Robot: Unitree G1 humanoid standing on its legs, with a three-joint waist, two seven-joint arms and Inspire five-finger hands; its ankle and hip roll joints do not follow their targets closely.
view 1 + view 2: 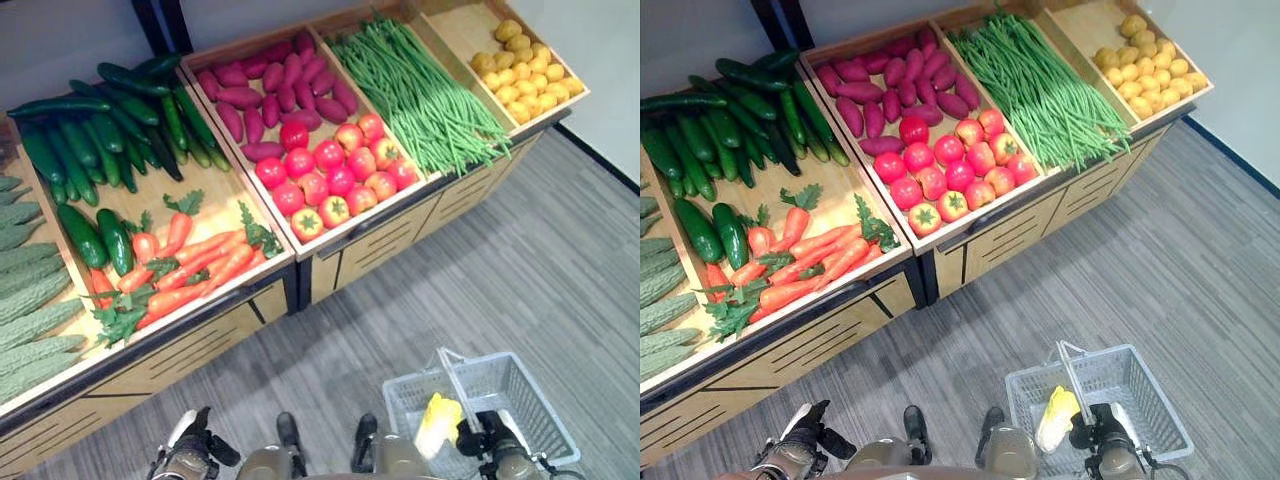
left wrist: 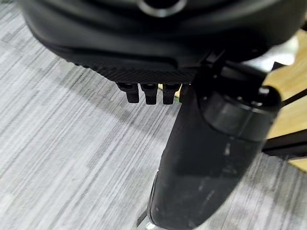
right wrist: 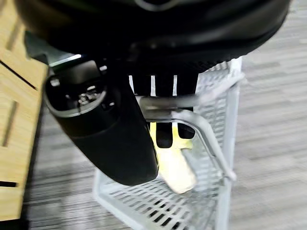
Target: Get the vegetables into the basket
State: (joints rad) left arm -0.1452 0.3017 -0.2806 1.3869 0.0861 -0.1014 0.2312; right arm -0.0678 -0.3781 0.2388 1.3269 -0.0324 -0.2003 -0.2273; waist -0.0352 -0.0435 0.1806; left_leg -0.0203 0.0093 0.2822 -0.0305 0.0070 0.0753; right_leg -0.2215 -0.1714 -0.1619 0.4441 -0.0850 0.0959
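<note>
Right hand: fingers curled round the grey handle of the light grey plastic basket, which hangs at about 5 o'clock in the head views, well apart from the stand. One pale yellow-green leafy vegetable already lies inside, in the left part of the basket.

Left hand: low at 7 o'clock in the head views, holding nothing; fingers spread open, thumb standing out. Floor beneath it.

Vegetables still to fetch sit on the wooden stand, from 9 to 1 o'clock: carrots nearest, cucumbers behind them, tomatoes, purple sweet potatoes, green beans, small yellow potatoes farthest.

Risks, as judgement:
- Basket hangs on one handle only; a swing while stepping in could tip it and spill the leafy piece.
- Stand slopes toward the robot; a clumsy pick among the tomatoes may send neighbours rolling over the front lip.
- Carrot tops tangle; lifting one may drag others.
</note>
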